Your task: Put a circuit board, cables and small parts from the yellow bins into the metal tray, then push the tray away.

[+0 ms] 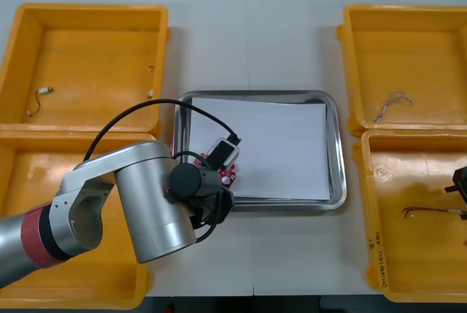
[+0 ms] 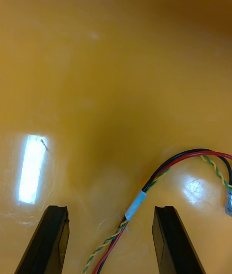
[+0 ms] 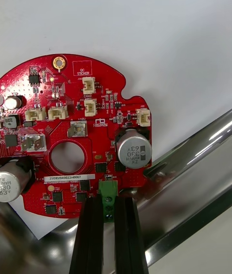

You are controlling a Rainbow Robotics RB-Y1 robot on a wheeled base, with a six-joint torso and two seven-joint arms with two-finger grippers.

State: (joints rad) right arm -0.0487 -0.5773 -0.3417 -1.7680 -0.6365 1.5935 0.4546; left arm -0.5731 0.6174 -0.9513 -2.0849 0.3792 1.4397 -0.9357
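Our left claw (image 3: pixel 108 202) is nearly closed, pinching the green plug (image 3: pixel 108 192) on the edge of the round red board (image 3: pixel 96 109). The board sits over the tray's (image 1: pixel 338 152) near left corner, mostly above the white inside, with its gripped edge at the rim; we cannot tell whether it rests there or hangs just above. We judge the board stiff and light but fragile, with tall cans and small sockets standing proud of it, so the plug at its edge is a fair hold that keeps the fingers off those parts. Right of the tray, our right claw (image 2: pixel 110 210) is wide open and holds nothing, low in the near bin (image 1: pixel 416 174) with the red and yellow cable (image 2: pixel 137 202) running between its fingers. That cable looks limp and thin — we would take it at the white sleeve, where the strands are bound. The far bin (image 1: pixel 408 43) on that side holds a thin grey wire (image 1: pixel 392 103). Left of the tray, the far bin (image 1: pixel 87 50) holds a short cable (image 1: pixel 40 101) and a couple of small metal parts (image 1: pixel 150 94).
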